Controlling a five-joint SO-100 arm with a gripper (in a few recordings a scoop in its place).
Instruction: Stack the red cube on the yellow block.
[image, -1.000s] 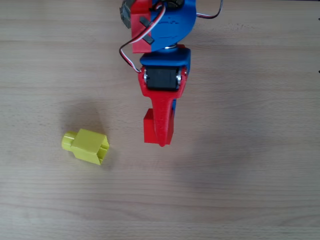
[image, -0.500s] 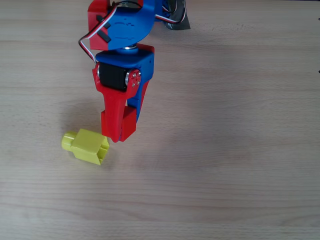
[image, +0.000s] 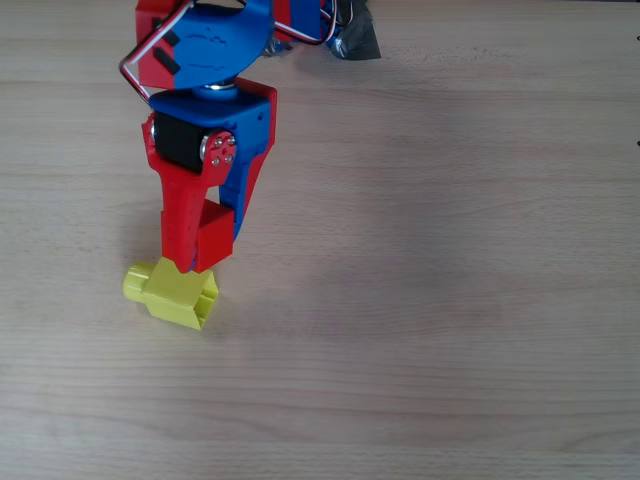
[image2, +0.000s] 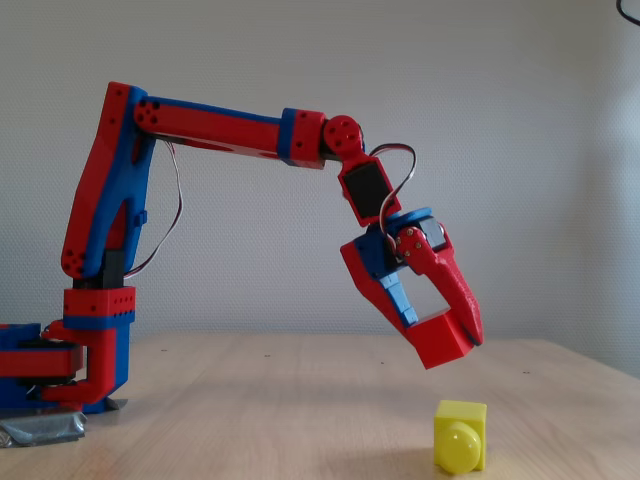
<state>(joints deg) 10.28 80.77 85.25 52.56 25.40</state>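
Carry phase, cube in the air. The gripper (image2: 447, 338) is closed on the red cube (image2: 440, 342), one finger on each of two opposite faces, so the cube hangs at the fingertips with its underside free; that suits a set-down from above. In the fixed view the cube sits right of centre, clear of the table (image2: 280, 420) and well above the yellow block (image2: 461, 436), with open air between them. It is carried tilted, lower corner toward the block, not flat.

In the overhead view the gripper (image: 193, 252) reaches down from the upper left of the frame, and the red cube (image: 213, 236) overlaps the upper edge of the yellow block (image: 178, 294) at lower left. Judging by both views, the cube is not yet centred over the block; it reads as lying toward the arm's side of it, though the overhead angle makes exact alignment hard to call.

Yellow block lies on the table on its side. In the overhead view its long axis runs from upper left to lower right, round stub at the left end, notched end at the lower right. In the fixed view the stub faces the camera, so the long axis points roughly at the lens.

Likely needs: a little more reach, levelling of the cube, then descent.
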